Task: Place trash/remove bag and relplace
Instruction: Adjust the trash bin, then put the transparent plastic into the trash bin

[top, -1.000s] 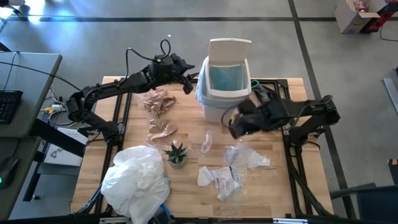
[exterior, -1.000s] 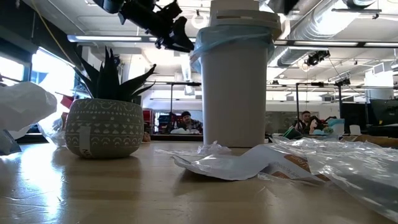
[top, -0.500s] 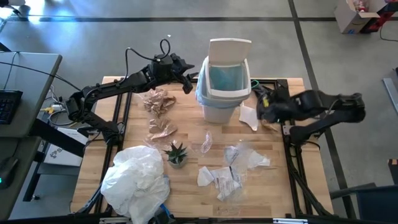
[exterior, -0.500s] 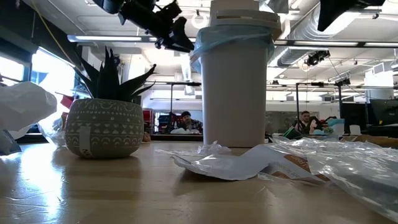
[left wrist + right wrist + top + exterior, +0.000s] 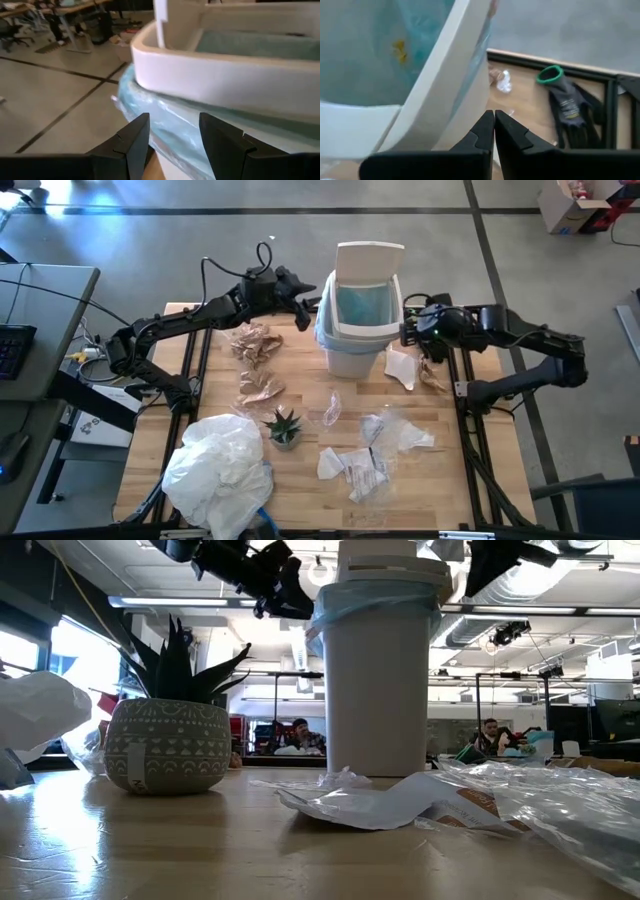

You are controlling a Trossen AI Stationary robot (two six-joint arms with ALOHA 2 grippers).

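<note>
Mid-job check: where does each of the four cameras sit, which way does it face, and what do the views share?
High: overhead, straight down; both arms, left claw and right claw flank the white bin.
Low: tabletop height, level across to the potted plant; arms enter from above.
Left wrist: past open fingers at the blue bag.
Right wrist: past shut fingers; a black glove beyond.
Shared: all four show the bin.
</note>
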